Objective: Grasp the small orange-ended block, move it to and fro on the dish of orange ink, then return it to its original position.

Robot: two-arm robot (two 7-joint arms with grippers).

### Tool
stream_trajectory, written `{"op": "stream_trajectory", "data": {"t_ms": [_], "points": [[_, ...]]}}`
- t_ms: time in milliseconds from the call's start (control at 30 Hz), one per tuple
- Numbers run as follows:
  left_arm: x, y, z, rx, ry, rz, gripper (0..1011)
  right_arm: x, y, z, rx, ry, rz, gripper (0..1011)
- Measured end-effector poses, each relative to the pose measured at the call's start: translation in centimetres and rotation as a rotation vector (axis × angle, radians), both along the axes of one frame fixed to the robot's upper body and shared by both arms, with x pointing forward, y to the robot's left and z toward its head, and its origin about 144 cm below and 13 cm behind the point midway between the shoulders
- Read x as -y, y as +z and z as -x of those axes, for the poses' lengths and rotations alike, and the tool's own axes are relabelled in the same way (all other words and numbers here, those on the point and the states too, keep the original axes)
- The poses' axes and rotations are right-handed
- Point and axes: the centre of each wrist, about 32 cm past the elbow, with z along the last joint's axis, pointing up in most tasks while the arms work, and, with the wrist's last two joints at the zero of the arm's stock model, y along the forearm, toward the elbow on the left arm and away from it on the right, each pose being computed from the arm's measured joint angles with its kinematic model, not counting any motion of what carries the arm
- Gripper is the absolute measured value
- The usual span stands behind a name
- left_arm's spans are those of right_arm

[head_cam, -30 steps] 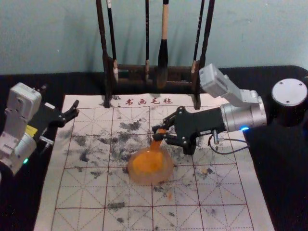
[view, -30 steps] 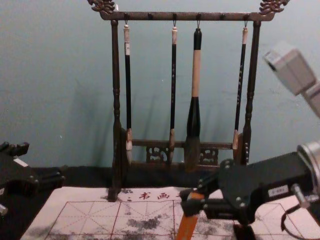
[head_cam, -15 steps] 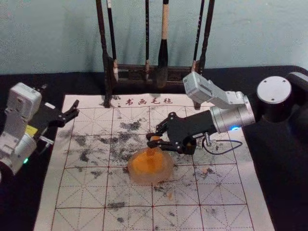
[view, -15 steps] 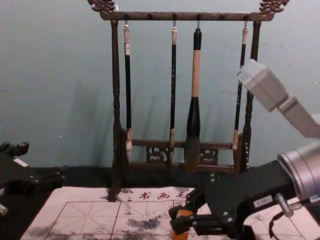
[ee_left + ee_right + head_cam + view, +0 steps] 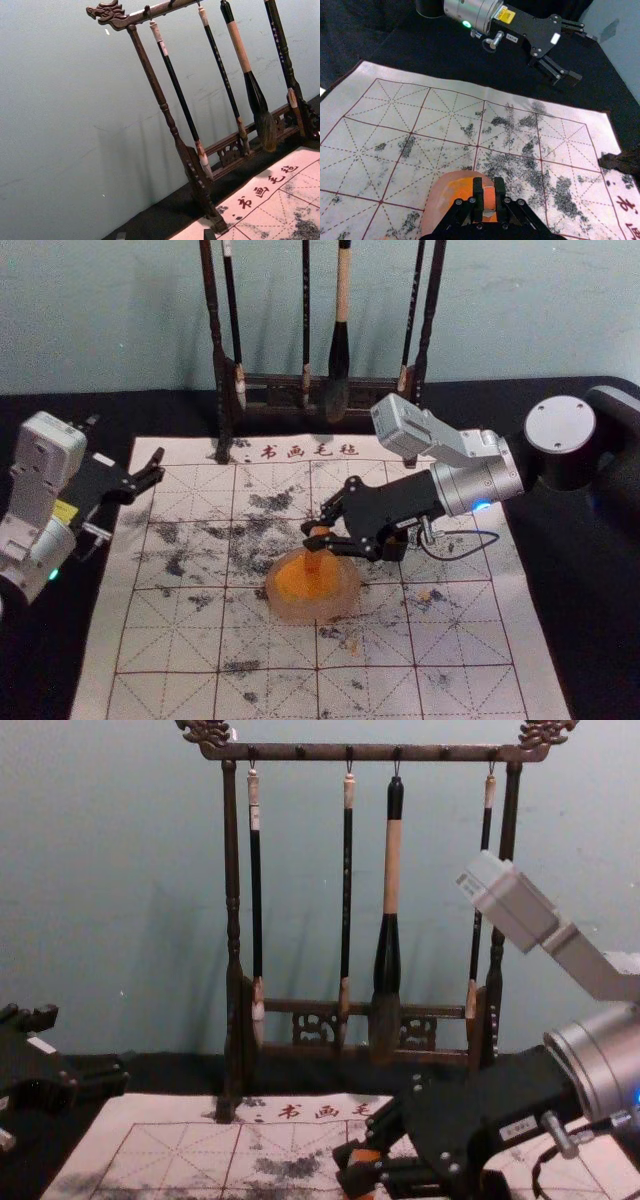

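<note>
The black left pincer [image 5: 159, 467] is parked at left, apart. Over the pale round dish of orange ink [image 5: 312, 614], the small orange-ended block [image 5: 314, 565] points down roughly upright, clamped in the nearer, black right pincer [image 5: 317, 536].

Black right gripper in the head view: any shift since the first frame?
Yes. Judged against the dark wooden brush rack, the black right gripper now sits farther from it, nearer the robot, and slightly toward the robot's left.
</note>
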Motion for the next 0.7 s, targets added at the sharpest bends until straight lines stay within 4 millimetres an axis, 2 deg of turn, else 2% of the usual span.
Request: {"op": "stream_trajectory", "data": {"t_ms": [700], "points": [[0.00,0.00,0.00,0.000,0.000,0.000,1001,0.28,-0.12,0.23,0.013,-0.006,0.022,133]]}}
